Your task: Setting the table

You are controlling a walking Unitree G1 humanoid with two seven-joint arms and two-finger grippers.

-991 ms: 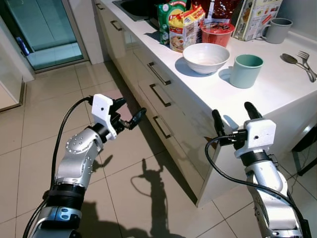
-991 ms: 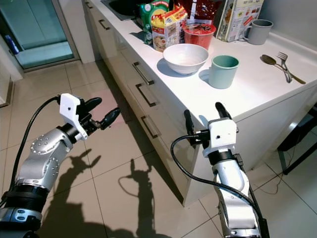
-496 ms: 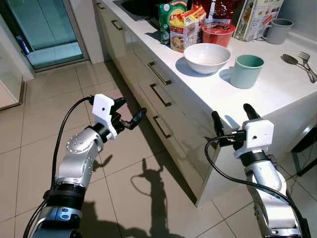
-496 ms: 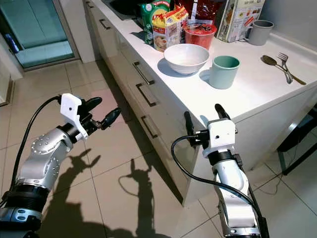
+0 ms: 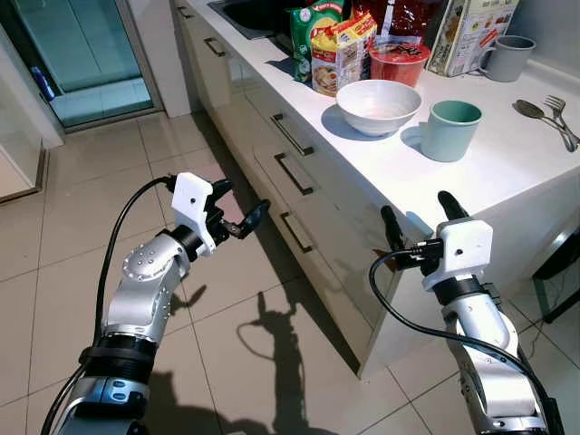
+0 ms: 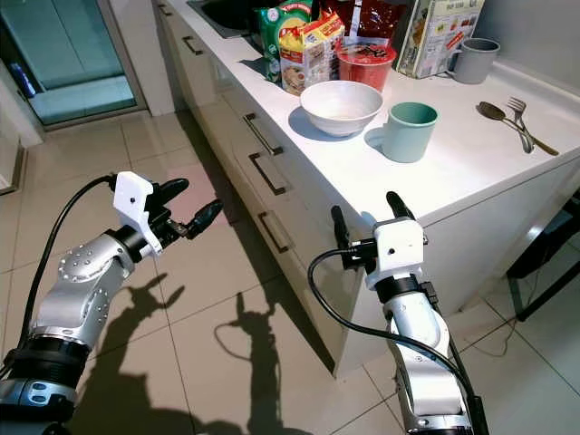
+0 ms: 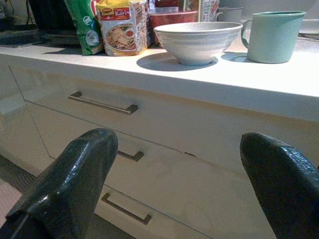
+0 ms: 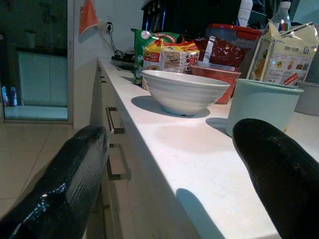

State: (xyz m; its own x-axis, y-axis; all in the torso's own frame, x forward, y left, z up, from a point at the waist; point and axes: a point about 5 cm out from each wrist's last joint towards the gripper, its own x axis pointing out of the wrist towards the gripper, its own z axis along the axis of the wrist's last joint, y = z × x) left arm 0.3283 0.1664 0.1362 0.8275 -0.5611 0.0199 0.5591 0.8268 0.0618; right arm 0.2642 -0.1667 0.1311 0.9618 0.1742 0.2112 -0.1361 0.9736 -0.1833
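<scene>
On the white counter stand a white bowl and, to its right, a teal mug. A grey mug sits further back, and a spoon and fork lie at the far right. My right gripper is open and empty, held just in front of the counter's near edge, below the teal mug. My left gripper is open and empty too, out over the floor to the left of the cabinet drawers. The left wrist view faces the bowl and teal mug.
Snack packets, a red tub and a carton crowd the back of the counter beside a sink. Tiled floor spreads to the left toward a glass door. A dark chair leg stands at the right.
My right gripper has dropped a little and shifted slightly left along the counter's edge. The left arm is almost still.
</scene>
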